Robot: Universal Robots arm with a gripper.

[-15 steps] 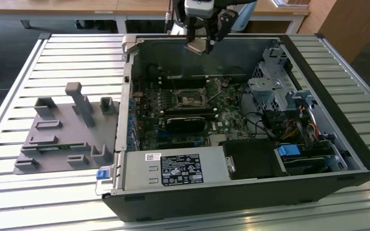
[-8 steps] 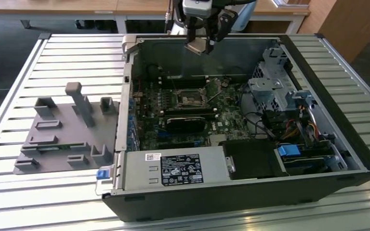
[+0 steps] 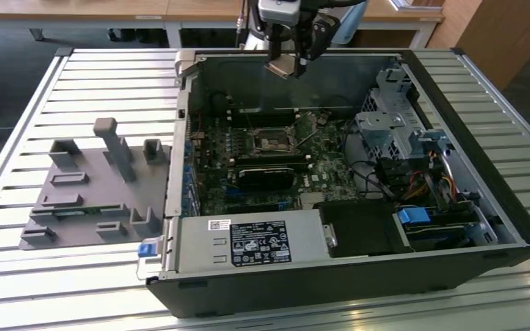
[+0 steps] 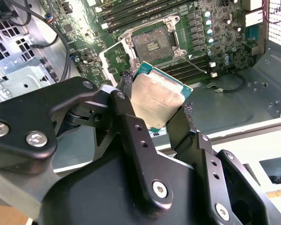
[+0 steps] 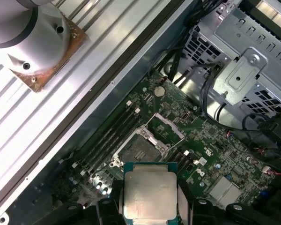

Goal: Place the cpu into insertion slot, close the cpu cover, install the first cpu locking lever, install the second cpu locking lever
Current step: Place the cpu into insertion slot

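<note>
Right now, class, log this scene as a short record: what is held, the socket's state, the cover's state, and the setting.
held item: chip, silver top showing
jaws: shut on two opposite edges of the chip
chip position: in the air over the board, not in the socket
socket: empty
cover: swung open beside the socket
setting: open computer case on a slatted table

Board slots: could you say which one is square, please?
The insertion slot, metal-rimmed and open; the other slots are long and narrow.
</note>
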